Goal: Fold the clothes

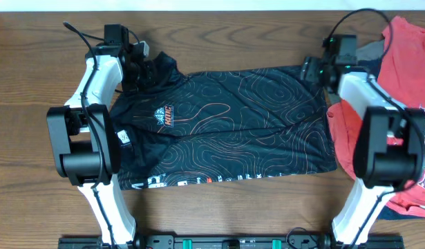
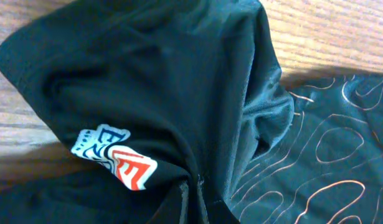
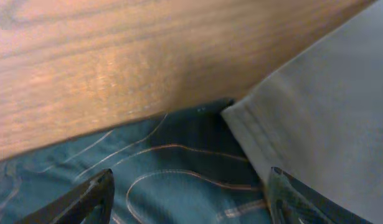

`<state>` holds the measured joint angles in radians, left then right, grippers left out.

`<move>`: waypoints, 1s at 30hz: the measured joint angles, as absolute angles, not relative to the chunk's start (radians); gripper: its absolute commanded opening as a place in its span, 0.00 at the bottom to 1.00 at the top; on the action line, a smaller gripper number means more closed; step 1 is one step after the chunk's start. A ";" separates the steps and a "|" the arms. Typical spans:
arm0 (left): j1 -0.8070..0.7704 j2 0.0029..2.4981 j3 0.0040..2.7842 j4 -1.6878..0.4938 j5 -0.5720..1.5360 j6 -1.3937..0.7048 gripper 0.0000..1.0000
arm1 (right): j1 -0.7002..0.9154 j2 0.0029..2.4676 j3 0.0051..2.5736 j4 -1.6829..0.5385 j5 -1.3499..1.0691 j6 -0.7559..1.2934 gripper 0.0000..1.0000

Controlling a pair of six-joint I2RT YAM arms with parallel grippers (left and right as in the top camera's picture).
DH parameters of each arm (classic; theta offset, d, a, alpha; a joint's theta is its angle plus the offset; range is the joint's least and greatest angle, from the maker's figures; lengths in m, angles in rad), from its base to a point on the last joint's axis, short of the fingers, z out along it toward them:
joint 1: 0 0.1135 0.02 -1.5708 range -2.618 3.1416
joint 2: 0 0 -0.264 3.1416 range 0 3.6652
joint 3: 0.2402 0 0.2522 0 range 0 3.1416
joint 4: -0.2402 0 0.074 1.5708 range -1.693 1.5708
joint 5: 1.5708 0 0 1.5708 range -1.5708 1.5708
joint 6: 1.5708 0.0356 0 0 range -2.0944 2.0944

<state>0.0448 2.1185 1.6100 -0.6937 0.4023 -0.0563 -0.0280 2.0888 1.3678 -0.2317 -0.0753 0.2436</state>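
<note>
while the black jersey (image 1: pixel 233 117) lies lengthwise on the table (image 1: pixel 219 38), its far left end is clamped by the left gripper (image 1: pixel 137 62) and its far right corner straddled by the spread jaws of the right gripper (image 3: pixel 188 196).

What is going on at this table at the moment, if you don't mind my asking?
Two robot arms are working on a black jersey that lies mostly flat on the wooden table. The left gripper is shut on bunched-up fabric at the jersey's far left end. The right gripper hangs open over the far right corner, beside a grey garment, not yet gripping. A pile of red T-shirts lies to the right.
</note>
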 measured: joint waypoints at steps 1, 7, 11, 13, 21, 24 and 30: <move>0.045 2.119 1.610 -0.698 0.403 -0.056 0.06 | -0.023 2.106 1.367 -0.220 -0.075 0.244 0.76; 0.045 2.119 1.610 -0.701 0.405 -0.056 0.06 | -0.011 2.127 1.367 -0.214 -0.055 0.241 0.75; 0.045 2.119 1.610 -0.702 0.405 -0.056 0.06 | -0.012 2.127 1.367 -0.212 -0.015 0.241 0.73; 0.045 2.119 1.610 -0.702 0.405 -0.056 0.06 | -0.015 2.127 1.367 -0.210 -0.007 0.241 0.74; 0.045 2.119 1.610 -0.702 0.405 -0.056 0.06 | -0.070 2.127 1.367 -0.192 0.001 0.262 0.73; 0.045 2.119 1.610 -0.702 0.405 -0.056 0.06 | -0.096 2.127 1.367 -0.168 -0.009 0.281 0.72; 0.045 2.119 1.598 -0.702 0.405 -0.056 0.06 | -0.105 2.127 1.367 -0.156 -0.055 0.296 0.72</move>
<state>0.0448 2.1185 1.5978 -0.7021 0.4049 -0.0563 -0.1051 2.1269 1.3674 -0.1558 -0.0551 0.2962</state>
